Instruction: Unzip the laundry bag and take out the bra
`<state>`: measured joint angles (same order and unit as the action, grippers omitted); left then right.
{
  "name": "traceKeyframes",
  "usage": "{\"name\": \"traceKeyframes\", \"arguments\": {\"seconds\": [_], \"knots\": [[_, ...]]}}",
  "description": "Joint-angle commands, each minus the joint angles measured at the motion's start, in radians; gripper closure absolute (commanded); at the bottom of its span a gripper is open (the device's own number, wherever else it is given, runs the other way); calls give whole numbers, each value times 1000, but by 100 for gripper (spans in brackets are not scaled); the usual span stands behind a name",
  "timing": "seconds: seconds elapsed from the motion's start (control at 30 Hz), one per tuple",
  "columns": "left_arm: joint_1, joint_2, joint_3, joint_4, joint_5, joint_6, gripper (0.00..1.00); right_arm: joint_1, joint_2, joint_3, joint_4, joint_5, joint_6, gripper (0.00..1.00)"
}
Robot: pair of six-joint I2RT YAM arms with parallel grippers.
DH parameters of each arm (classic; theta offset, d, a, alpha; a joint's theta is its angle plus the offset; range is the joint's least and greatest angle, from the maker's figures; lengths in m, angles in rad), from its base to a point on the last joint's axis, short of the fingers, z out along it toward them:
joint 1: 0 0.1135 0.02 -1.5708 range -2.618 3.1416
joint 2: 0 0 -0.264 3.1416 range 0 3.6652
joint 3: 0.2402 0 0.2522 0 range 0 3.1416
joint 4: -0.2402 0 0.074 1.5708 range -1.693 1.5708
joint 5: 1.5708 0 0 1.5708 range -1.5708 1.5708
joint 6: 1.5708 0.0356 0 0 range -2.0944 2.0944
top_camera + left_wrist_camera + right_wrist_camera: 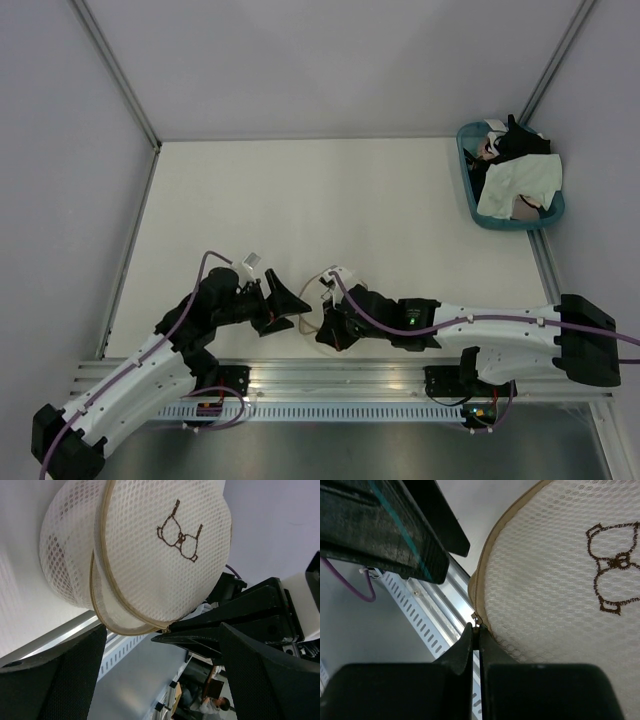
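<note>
Black on the left: found the left gripper on a sharply bent arm, fingers spread wide, just beside the laundry bag. Saw that bag between both grippers, near the front rail. Further right, noted the right gripper, arm stretched low, fingers pinched together on the zipper pull at the tan rim.

One camera looks down from above the near edge over the whole desk. Both wrist cameras sit close against the laundry bag, sharing its lid drawing.
</note>
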<state>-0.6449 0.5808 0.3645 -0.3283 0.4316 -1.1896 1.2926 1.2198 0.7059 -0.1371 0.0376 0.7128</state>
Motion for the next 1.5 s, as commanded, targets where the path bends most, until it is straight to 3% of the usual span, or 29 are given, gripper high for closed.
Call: {"name": "traceKeyframes", "arguments": {"seconds": [0.0, 0.17, 0.33, 0.67, 0.97, 1.47], "knots": [[-18, 1, -21, 44, 35, -70, 5, 4, 10, 52, 61, 70, 11, 100], [-48, -19, -85, 37, 27, -123, 5, 4, -40, 43, 19, 177, 11, 100], [-53, -27, -148, 124, -63, -203, 4, 4, -91, 20, 28, 162, -3, 100], [-96, 82, -55, 256, -226, -289, 4, 34, -121, -16, 27, 142, -7, 99], [-162, 68, -36, 261, -260, -327, 4, 36, -183, -40, -45, 243, -4, 100], [-180, -21, -52, 212, -341, -369, 5, 37, -178, -48, -48, 242, -3, 100]]}}
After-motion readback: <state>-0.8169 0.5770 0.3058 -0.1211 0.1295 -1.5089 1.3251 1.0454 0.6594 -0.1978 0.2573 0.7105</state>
